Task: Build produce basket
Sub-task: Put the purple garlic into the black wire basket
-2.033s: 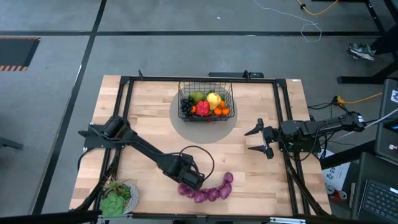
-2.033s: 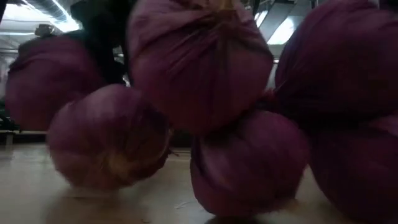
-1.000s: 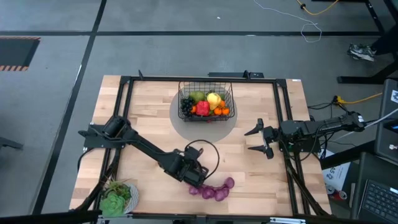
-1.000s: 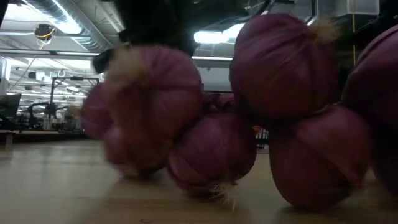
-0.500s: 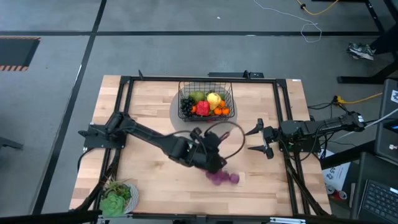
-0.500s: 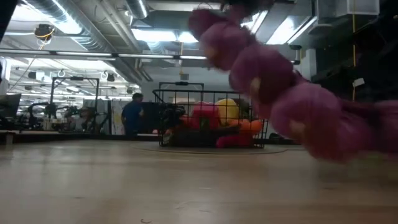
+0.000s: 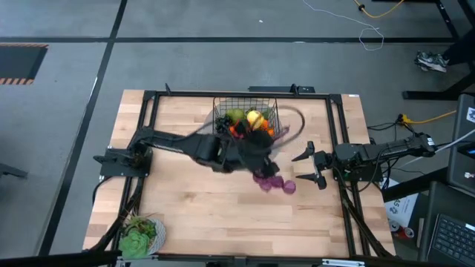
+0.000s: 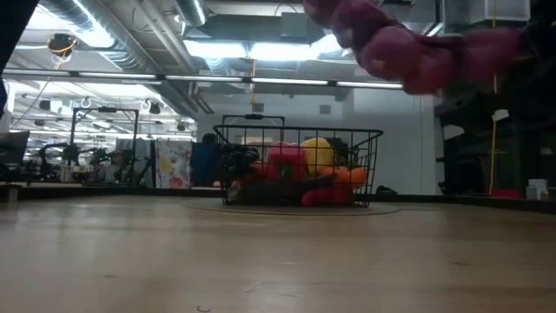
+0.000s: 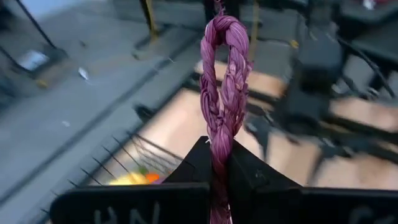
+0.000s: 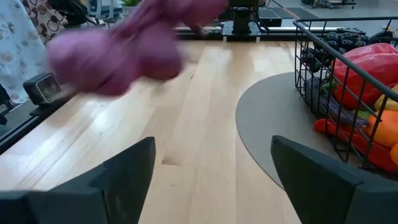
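The black wire basket stands on a grey round mat at the table's far middle. It holds produce: a red pepper, a yellow pear, oranges and dark grapes. My left gripper hangs in the air just near of the basket, shut on the purple string of bulbs. The bulbs show high up in the low view and blurred in the right wrist view. My right gripper waits open at the table's right side. My left gripper pinches the string's braided purple cord between its two fingers, just below the cord's loop, which sticks out past the fingertips. The fingers come about level from the table's left. The bulbs hang below the gripper, clear of the table.
A plate of leafy greens sits at the near left corner. A black metal frame runs around the tabletop. Bare wood lies between the basket and the near edge. A person stands in the room far behind.
My left gripper has risen from the near middle of the table and swung toward the far edge and the basket, rolling as it went. The purple string, which lay on the table, has been lifted clear and now hangs swinging below the gripper.
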Robot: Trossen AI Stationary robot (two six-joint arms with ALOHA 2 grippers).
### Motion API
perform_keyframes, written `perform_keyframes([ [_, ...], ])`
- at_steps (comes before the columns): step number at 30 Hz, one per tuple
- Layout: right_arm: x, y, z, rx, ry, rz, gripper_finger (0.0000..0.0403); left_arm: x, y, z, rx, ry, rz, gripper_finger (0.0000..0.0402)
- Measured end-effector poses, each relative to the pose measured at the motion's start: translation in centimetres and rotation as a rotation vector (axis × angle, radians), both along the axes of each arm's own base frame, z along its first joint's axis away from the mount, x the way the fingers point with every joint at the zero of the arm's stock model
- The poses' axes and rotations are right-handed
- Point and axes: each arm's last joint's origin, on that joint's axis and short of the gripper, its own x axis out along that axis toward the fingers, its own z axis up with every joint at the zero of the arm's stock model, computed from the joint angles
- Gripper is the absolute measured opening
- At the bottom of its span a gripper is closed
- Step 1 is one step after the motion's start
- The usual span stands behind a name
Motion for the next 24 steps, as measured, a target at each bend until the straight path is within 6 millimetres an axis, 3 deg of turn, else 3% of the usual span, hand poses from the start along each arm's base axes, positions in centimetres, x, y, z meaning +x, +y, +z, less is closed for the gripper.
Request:
perform_keyframes([
  [3, 0.0, 0.0, 0.0, 0.002, 0.0, -0.001, 0.0322, -0.4, 1.7, 1.9, 0.091, -0.008, 0.072, 0.0007],
  [9, 0.0, 0.0, 0.0, 0.004, 0.002, -0.001, 0.0322, -1.2, 6.6, 3.5, 0.231, 0.018, 0.317, 0.0007],
  [17, 0.0, 0.0, -0.1, 0.023, 0.012, -0.006, 0.0322, -2.1, 14.0, 2.7, 0.19, 0.121, 0.445, 0.0007],
  [24, 0.0, 0.0, -0.1, 0.023, 0.012, -0.006, 0.0322, -2.6, 16.9, 2.0, 0.058, 0.11, 0.408, 0.0007],
])
